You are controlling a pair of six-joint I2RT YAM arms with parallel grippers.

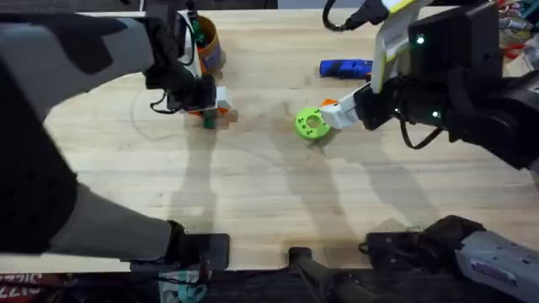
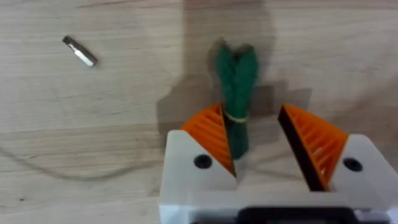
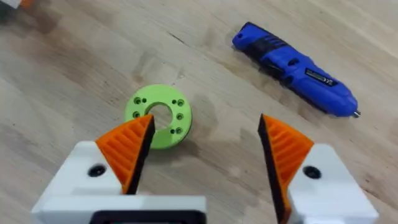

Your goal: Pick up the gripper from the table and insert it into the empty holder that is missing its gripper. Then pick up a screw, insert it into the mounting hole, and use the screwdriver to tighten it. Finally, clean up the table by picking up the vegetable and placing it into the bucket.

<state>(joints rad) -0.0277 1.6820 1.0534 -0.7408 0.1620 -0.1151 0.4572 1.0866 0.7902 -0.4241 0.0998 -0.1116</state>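
While the left claw stands wide, the vegetable lies touching its left pad, long axis pointing away, bucket beyond.

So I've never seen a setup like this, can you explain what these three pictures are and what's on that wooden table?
These are two robot arms at a wooden table. One picture looks down from above; the other two come from cameras on each wrist, so you see each claw's white fingers with orange pads. The left claw is open around a dark green toy vegetable; one pad touches it, and a small metal bit lies nearby. The right claw is open above a lime-green disc, with a blue screwdriver beyond it. From above you also see an orange bucket at the far edge.
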